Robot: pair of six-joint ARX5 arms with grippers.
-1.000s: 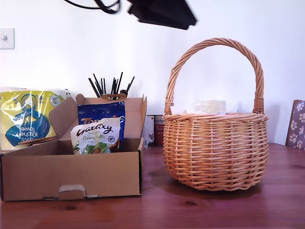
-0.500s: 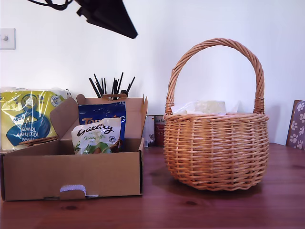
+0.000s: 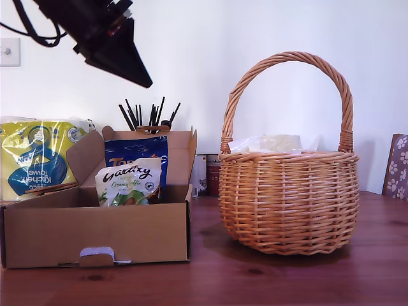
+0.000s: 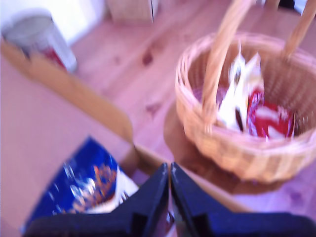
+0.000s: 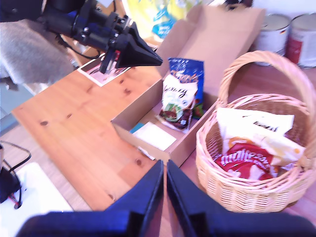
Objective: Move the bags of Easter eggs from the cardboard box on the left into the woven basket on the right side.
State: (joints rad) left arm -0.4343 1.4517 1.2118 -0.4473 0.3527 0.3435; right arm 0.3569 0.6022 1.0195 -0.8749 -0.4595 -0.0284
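On desk (image 3: 287,280), woven basket (image 3: 288,201) toward exterior view's right, white-orange bag (image 5: 256,129) lying inside. Cardboard box (image 3: 95,233) toward exterior view's left, flap lid up; cream Galaxy bag (image 3: 127,183) and dark blue bag (image 3: 137,153) upright inside, blue behind cream. Kitchen towel pack (image 3: 35,156) behind box; two tins (image 3: 205,173) between box and basket; cup of dark sticks (image 3: 150,115) behind lid. First end effector (image 3: 131,67) above box, fingers together, empty. Second end effector (image 5: 164,187) above box's near edge beside basket, fingers together, empty.
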